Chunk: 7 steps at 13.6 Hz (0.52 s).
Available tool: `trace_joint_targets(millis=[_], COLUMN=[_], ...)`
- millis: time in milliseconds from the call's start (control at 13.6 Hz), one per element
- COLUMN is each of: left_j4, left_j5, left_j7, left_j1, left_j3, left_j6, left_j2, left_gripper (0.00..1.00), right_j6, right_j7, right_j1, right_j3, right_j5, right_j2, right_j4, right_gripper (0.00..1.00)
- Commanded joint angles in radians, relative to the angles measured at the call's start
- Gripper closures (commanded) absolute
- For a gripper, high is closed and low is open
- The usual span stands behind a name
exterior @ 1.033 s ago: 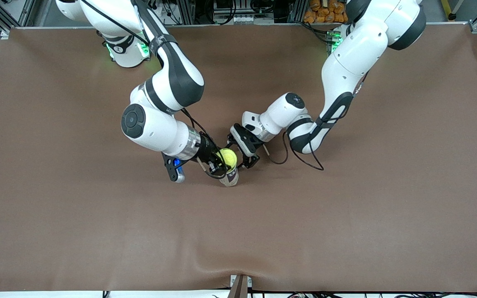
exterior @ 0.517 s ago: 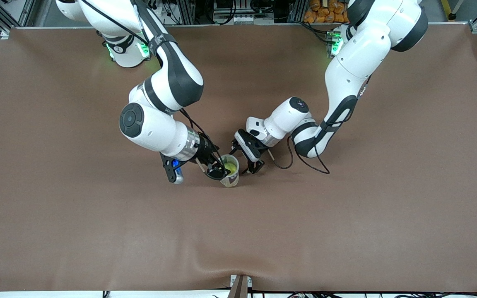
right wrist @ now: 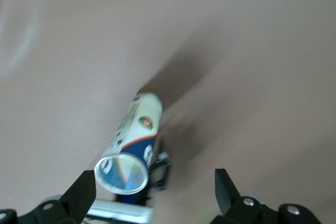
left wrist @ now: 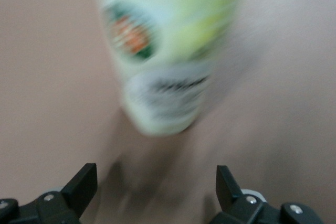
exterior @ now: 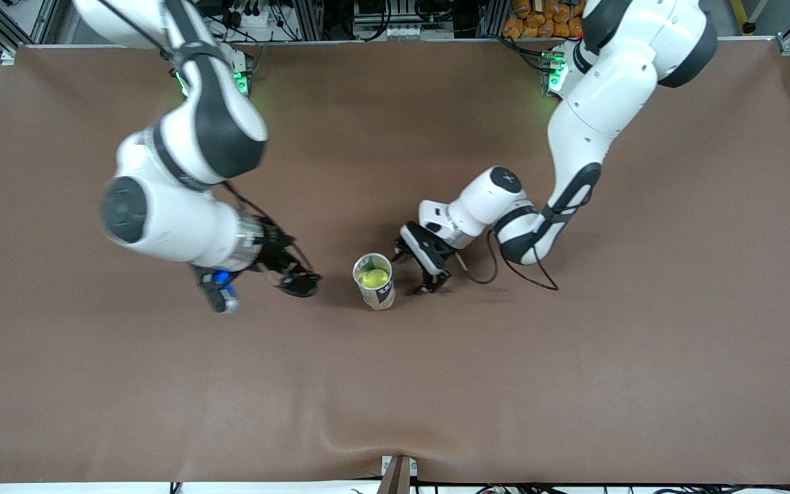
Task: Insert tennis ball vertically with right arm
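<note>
A yellow-green tennis ball [exterior: 374, 278] sits inside a clear, labelled tube can [exterior: 375, 283] that stands upright mid-table with its mouth up. My right gripper [exterior: 297, 280] is open and holds nothing; it hangs over the cloth beside the can, toward the right arm's end of the table. In the right wrist view the can [right wrist: 131, 140] shows well ahead of my right gripper [right wrist: 155, 192]. My left gripper [exterior: 414, 271] is open just beside the can, toward the left arm's end. In the left wrist view the blurred can [left wrist: 168, 61] stands ahead of my left gripper [left wrist: 156, 181].
A brown cloth [exterior: 573, 357] covers the whole table, with a ripple at its front edge [exterior: 395, 449]. The left arm's black cable [exterior: 505, 271] loops over the cloth beside its wrist.
My right gripper opened and let go of the ball, which dropped into the can. The right arm then swung away toward its own end. My left gripper drew back slightly from the can.
</note>
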<state>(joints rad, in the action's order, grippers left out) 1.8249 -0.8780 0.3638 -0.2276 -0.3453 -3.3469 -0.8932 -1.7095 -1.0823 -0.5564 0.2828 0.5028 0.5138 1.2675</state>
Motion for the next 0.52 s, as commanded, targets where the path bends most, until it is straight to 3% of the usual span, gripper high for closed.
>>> trace_joint_targets(millis=[0,221,443], left_j4=[0.088,0.137,0.113], left_j5=[-0.116,-0.173,-0.164], left_j7=[0.015,0.02,0.029], left_j1=[0.214,0.437,0.548], left_j3=[-0.093,-0.225,-0.313], left_j6=[0.0,0.003,0.02], left_j2=[0.043,0.048,0.048], left_gripper=[0.0,0.0,0.0], right_j6=[0.123,0.23,0.298], right_j7=[0.238,0.529,0.74], right_j1=[0.082,0.145,0.268], right_j3=[-0.005,-0.007,-0.028], right_j5=[-0.067,-0.206,-0.228], right_j2=[-0.047,-0.066,-0.099], right_j4=[0.007,0.015,0.015], right_gripper=[0.0,0.0,0.0])
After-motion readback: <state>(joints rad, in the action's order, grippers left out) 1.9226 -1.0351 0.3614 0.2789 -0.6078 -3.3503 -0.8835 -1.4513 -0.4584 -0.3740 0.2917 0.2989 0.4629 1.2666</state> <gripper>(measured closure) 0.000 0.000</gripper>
